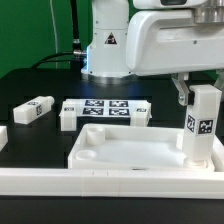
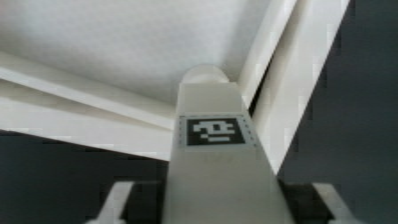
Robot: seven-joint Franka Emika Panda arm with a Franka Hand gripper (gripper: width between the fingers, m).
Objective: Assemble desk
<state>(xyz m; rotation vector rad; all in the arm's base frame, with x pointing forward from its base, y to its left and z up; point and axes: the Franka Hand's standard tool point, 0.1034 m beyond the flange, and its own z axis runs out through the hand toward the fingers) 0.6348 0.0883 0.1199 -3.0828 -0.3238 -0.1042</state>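
The white desk top (image 1: 125, 152) lies flat near the table's front, rim up, with a round socket showing at its left corner. My gripper (image 1: 199, 100) is shut on a square white leg (image 1: 203, 128) with tags and holds it upright at the desk top's right end. The leg's lower end meets the top's right corner; how deep it sits is hidden. In the wrist view the leg (image 2: 217, 140) runs between my fingers (image 2: 125, 205) toward the desk top (image 2: 125, 50). A second leg (image 1: 33, 110) lies on the table at the exterior view's left.
The marker board (image 1: 105, 110) lies behind the desk top, in front of the arm's base (image 1: 105, 50). A long white rail (image 1: 100, 185) edges the table's front. Another white part (image 1: 3, 136) shows at the far left edge.
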